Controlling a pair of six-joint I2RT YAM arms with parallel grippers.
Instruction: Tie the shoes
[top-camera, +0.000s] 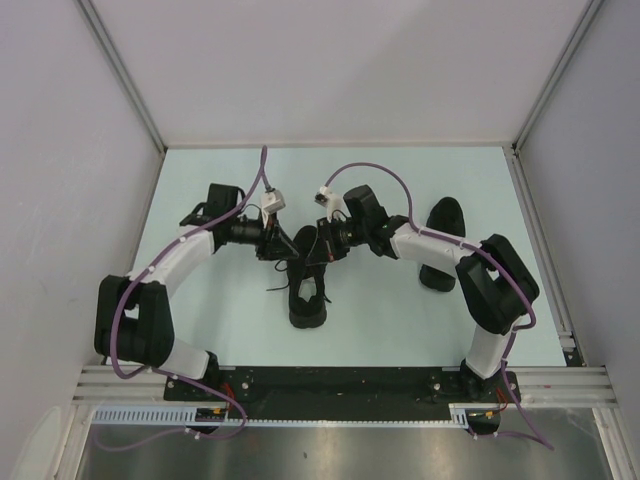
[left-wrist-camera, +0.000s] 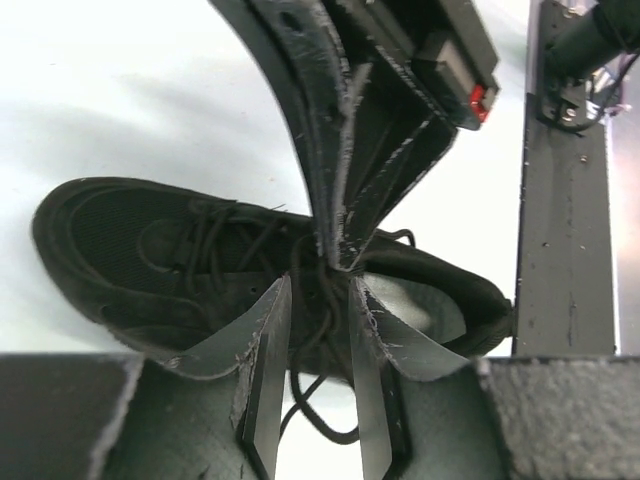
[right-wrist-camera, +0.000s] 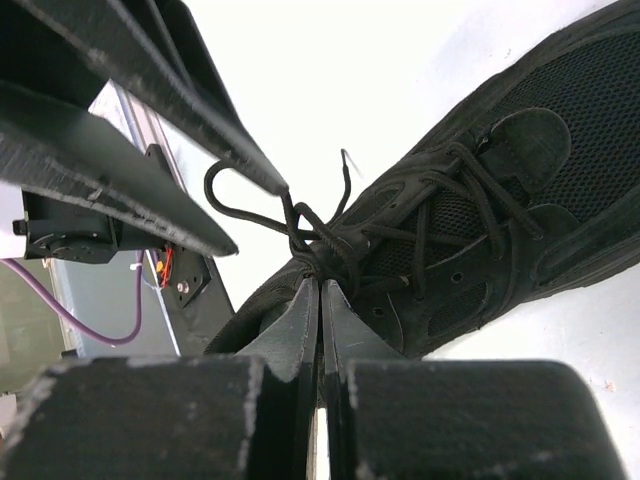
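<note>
Black mesh low-top sneaker (top-camera: 308, 295) lies mid-counter (top-camera: 380, 330) between my arms. My right gripper (right-wrist-camera: 320, 290) is pinched closed on its thin black laces (right-wrist-camera: 305, 240). My left gripper (left-wrist-camera: 320, 285) gapes around the strands, holding nothing. I judge the knot is mid-forming. Next, left must close on a loop and pull outward.

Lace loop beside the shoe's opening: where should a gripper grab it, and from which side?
Probably mid-length, clear of its root, where the right gripper is shut on the laces. Come from the side where the loop sticks out free of the shoe; the open left gripper straddles it there.
</note>
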